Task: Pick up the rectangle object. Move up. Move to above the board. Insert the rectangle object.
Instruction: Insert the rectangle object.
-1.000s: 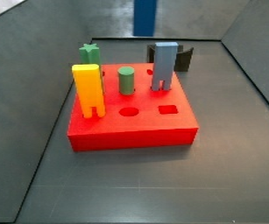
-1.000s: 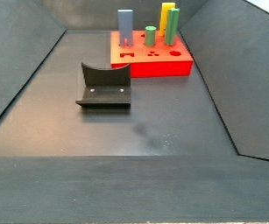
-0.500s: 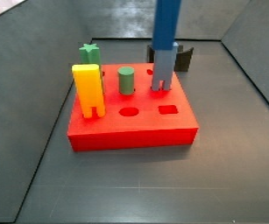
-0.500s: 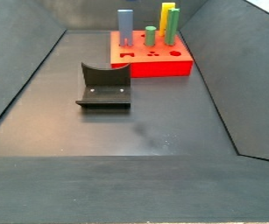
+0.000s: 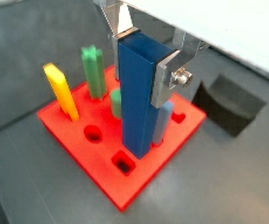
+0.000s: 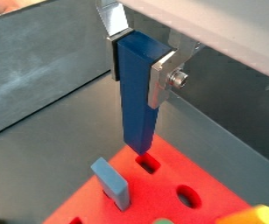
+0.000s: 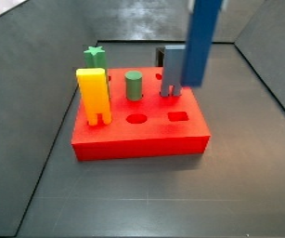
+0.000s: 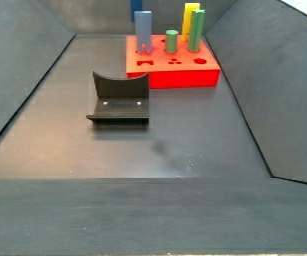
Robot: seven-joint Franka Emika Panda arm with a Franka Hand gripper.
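I am holding the rectangle object (image 6: 137, 96) upright, clamped between my gripper (image 6: 140, 54) fingers, and it is hanging above the board (image 5: 160, 149), its lower end over a square hole (image 6: 147, 163). If it is sitting slightly off or twisted, I judge its corners could catch the hole's rim and jam. The grey-blue arch block (image 7: 172, 72), at about nine o'clock of the bar in a side view, might get nudged. My gripper is cut off in both side views, and the far side view barely shows the bar.
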